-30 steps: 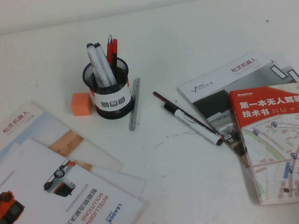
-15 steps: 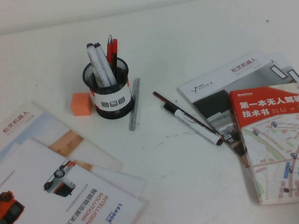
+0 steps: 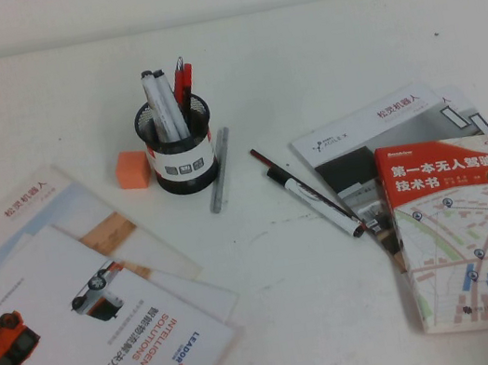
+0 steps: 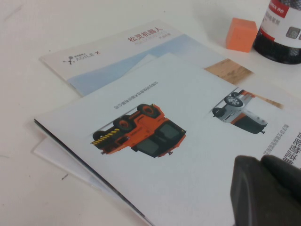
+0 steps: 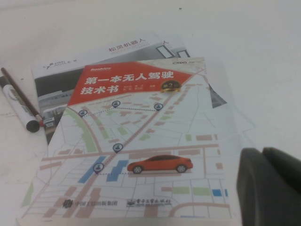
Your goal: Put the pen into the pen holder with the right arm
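Note:
The pen (image 3: 316, 202), a thick white marker with black ends, lies on the table against the left edge of a grey booklet, with a thin dark stick (image 3: 292, 178) beside it. It also shows in the right wrist view (image 5: 16, 103). The black mesh pen holder (image 3: 180, 151) stands left of it with several pens inside, and shows in the left wrist view (image 4: 282, 33). Neither arm shows in the high view. My right gripper (image 5: 261, 153) hovers shut and empty over a map-cover book. My left gripper (image 4: 260, 160) hovers shut and empty over a brochure.
A slim silver-grey pen (image 3: 219, 170) lies right of the holder. An orange block (image 3: 133, 169) sits to its left. Brochures (image 3: 82, 334) cover the front left. The map-cover book (image 3: 470, 228) lies on booklets (image 3: 376, 126) at the right.

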Controlling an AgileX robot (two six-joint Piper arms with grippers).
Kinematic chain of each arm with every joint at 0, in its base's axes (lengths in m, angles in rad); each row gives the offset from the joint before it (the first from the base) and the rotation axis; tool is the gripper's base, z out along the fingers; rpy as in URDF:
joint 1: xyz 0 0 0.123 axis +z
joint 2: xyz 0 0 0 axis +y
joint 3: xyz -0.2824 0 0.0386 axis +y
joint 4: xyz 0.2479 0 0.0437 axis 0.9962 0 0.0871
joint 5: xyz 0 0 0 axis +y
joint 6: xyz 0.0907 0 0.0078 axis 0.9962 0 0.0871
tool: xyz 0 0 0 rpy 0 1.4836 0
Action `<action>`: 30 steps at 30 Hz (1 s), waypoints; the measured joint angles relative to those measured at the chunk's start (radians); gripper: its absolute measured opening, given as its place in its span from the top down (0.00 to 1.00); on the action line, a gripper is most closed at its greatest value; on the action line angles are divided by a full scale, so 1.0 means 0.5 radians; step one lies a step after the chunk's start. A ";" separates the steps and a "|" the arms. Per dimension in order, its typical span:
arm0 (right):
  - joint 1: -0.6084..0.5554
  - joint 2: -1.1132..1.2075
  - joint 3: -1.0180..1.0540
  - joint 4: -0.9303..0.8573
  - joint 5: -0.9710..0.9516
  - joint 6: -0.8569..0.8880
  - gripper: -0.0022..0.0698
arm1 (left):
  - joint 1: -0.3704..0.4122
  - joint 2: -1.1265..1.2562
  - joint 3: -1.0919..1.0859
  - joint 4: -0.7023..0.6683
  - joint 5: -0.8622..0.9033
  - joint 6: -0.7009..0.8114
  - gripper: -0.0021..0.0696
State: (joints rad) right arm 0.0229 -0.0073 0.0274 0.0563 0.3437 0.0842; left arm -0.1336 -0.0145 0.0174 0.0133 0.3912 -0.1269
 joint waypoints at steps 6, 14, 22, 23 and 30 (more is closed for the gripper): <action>0.000 0.000 0.000 0.003 0.000 0.000 1.00 | 0.000 0.000 0.000 0.000 0.000 0.000 0.97; 0.000 0.000 0.000 0.051 -0.004 0.000 1.00 | 0.000 0.000 0.000 0.000 0.000 0.000 0.97; 0.000 0.000 0.000 1.607 -0.189 0.000 1.00 | 0.000 0.000 0.000 0.000 0.000 0.000 0.97; 0.000 0.000 0.000 1.791 -0.210 0.000 1.00 | 0.000 0.000 0.000 0.000 0.000 0.000 0.97; 0.000 0.000 0.000 2.102 -0.241 0.000 1.00 | 0.000 0.000 0.000 0.000 0.000 0.000 0.97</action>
State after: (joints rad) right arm 0.0229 -0.0073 0.0274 1.1072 0.2231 0.0842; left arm -0.1336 -0.0145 0.0174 0.0133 0.3912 -0.1269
